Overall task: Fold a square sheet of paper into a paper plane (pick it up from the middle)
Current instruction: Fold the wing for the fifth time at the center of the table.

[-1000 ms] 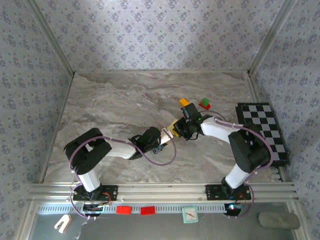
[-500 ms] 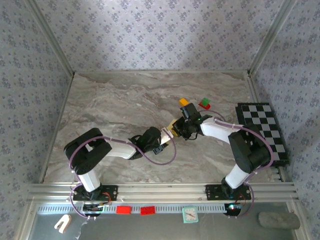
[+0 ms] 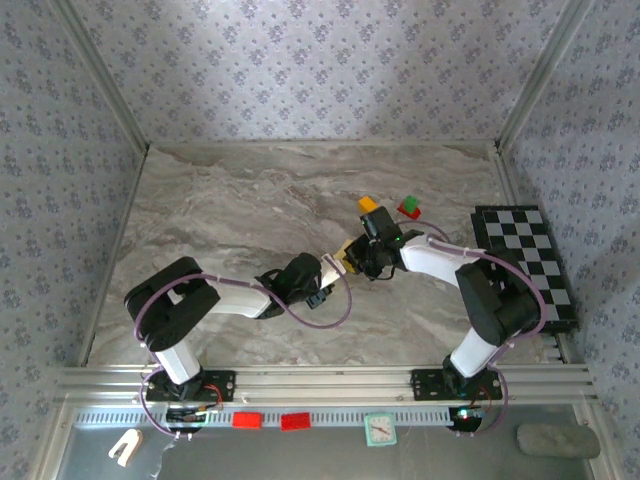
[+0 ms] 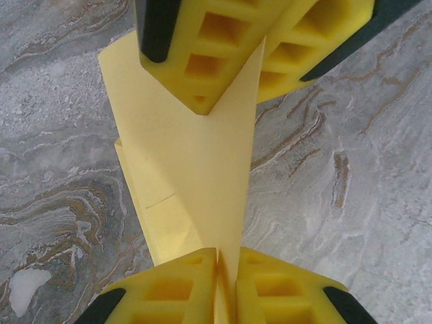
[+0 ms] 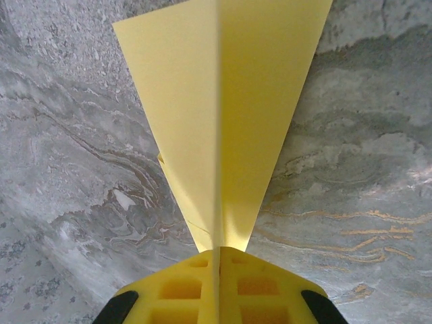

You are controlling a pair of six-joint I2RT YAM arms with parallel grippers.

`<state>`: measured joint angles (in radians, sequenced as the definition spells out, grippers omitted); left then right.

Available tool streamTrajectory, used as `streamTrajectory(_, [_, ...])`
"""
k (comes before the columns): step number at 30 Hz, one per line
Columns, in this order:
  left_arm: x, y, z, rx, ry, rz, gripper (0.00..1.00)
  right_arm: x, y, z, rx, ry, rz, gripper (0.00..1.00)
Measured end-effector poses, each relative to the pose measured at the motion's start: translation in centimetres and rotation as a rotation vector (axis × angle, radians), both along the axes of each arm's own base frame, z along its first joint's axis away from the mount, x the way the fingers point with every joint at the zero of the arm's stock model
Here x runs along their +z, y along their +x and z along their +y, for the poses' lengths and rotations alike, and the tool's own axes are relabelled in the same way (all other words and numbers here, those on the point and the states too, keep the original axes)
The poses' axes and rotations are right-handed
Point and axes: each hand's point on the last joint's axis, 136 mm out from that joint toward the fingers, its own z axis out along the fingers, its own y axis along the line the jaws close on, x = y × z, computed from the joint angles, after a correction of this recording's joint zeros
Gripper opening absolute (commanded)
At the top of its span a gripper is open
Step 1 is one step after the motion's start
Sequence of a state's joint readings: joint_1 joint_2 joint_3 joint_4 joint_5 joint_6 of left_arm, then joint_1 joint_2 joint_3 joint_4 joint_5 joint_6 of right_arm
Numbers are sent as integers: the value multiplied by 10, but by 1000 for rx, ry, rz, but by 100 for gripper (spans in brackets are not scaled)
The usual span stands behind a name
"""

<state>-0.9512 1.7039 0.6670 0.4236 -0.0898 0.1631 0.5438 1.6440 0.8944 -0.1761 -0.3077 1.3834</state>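
The yellow square sheet of paper is folded into a narrow pointed paper plane (image 3: 346,254) with a centre crease and hangs just above the marble table, mid-right. My left gripper (image 4: 226,253) is shut on one end of the plane (image 4: 196,169), its pads pressed on the folded edge. My right gripper (image 5: 219,251) is shut on the pointed end, and the plane (image 5: 226,101) fans out wide beyond it. The right gripper's fingers (image 4: 196,61) face the left wrist camera from the far end. In the top view the left gripper (image 3: 331,268) and right gripper (image 3: 360,256) meet nose to nose.
A small orange-yellow block (image 3: 368,204) and a green-and-red block (image 3: 409,208) lie just behind the right gripper. A black-and-white checkered board (image 3: 525,262) lies along the right wall. Patterned walls enclose the table on three sides.
The left gripper's jaws have closed down onto the paper. Both arms and the plane stay almost where they were.
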Motion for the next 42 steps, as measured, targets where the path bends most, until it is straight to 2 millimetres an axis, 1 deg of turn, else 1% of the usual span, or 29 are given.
streamTrajectory(3, [0,0,0,0,1,1,14,0,0,0,1,1,0,6])
streamTrajectory(5, [-1,0,0,0,2,2,12,0,0,0,1,1,1,7])
streamTrajectory(8, [-1,-1,0,-1,-3,9,8,0,-1,1,3,3,2,13])
streamTrajectory(11, [-1,0,0,5,-10,18,3,0,-1,1,10,2,-2,35])
streamTrajectory(13, [-1,1,1,8,-19,29,0,0,-1,1,15,0,-3,52])
streamTrajectory(15, [-2,2,2,12,-32,46,0,-1,-2,-1,25,-9,-3,63])
streamTrajectory(17, [-2,4,4,23,-49,67,0,-2,-3,-4,34,-23,-1,67])
streamTrajectory(21, [-2,8,8,39,-96,131,0,5,-1,-12,29,-38,-18,72])
streamTrajectory(24, [-3,9,10,43,-129,184,0,12,3,-19,15,-42,-42,73])
streamTrajectory(28, [-3,8,12,46,-167,266,0,17,6,-26,6,-53,-57,73])
streamTrajectory(38, [11,14,9,62,-268,429,0,23,10,-35,-4,-62,-83,75])
streamTrajectory(42, [14,11,6,52,-276,468,0,24,11,-36,-3,-65,-90,75])
